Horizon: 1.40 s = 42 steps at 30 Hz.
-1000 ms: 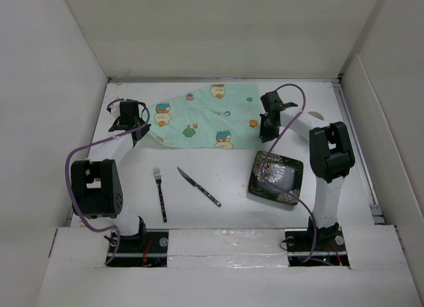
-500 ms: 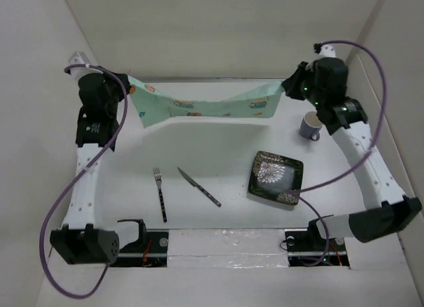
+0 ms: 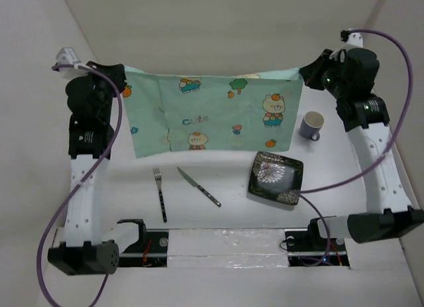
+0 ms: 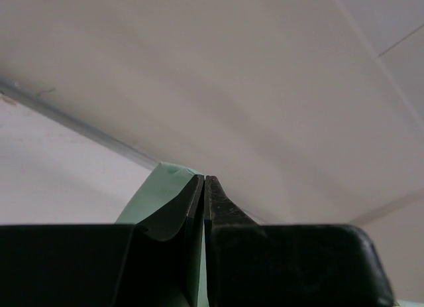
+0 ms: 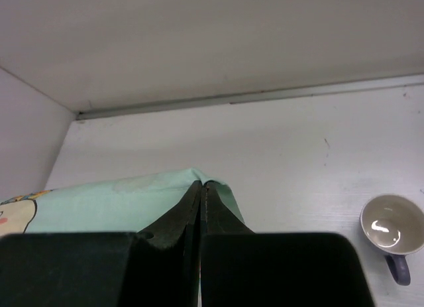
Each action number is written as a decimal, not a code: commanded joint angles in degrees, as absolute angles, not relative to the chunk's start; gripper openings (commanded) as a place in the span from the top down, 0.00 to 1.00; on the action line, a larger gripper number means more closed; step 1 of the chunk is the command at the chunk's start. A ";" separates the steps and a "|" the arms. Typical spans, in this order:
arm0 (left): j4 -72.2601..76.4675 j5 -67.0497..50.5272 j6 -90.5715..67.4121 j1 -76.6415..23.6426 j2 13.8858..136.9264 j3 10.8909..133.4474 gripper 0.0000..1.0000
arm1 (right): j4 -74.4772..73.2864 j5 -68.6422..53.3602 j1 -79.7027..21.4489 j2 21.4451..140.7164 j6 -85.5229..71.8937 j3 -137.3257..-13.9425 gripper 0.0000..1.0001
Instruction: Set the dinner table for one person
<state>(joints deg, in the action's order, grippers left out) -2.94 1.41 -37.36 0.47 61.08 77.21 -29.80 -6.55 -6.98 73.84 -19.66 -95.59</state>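
- While both arms reach high, the mint-green placemat (image 3: 212,115) hangs spread between them like a curtain, over the far part of the dinner table (image 3: 225,217).
- The left gripper (image 3: 121,71) is pinched tight on the cloth's top left corner (its wrist view shows green fabric between the pressed fingers).
- The right gripper (image 3: 306,75) is clamped on the top right corner likewise.
- On the table lie a fork (image 3: 159,194), a knife (image 3: 199,186) near it, a dark flowered plate (image 3: 275,178) and a mug (image 3: 311,126).
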 commanded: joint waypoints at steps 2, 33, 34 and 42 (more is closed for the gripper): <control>-1.58 -1.58 -37.01 0.62 69.49 77.16 1.00 | -27.43 -11.86 -5.19 81.02 -18.90 -96.94 1.00; 8.61 -2.29 -45.00 0.62 63.46 36.66 1.00 | -5.19 -21.88 -1.32 87.10 -22.94 -58.02 1.00; 8.79 -2.11 -45.00 0.62 63.46 34.48 1.00 | -5.01 -21.71 -1.32 87.19 -22.77 -56.27 1.00; 5.98 1.65 -43.69 0.62 56.08 29.27 1.00 | -3.78 -19.34 -1.32 83.16 -22.50 -48.61 1.00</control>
<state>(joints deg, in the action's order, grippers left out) 4.08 -1.45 -44.21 0.47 60.62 29.30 -7.68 -20.21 -1.56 86.89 -23.27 -50.02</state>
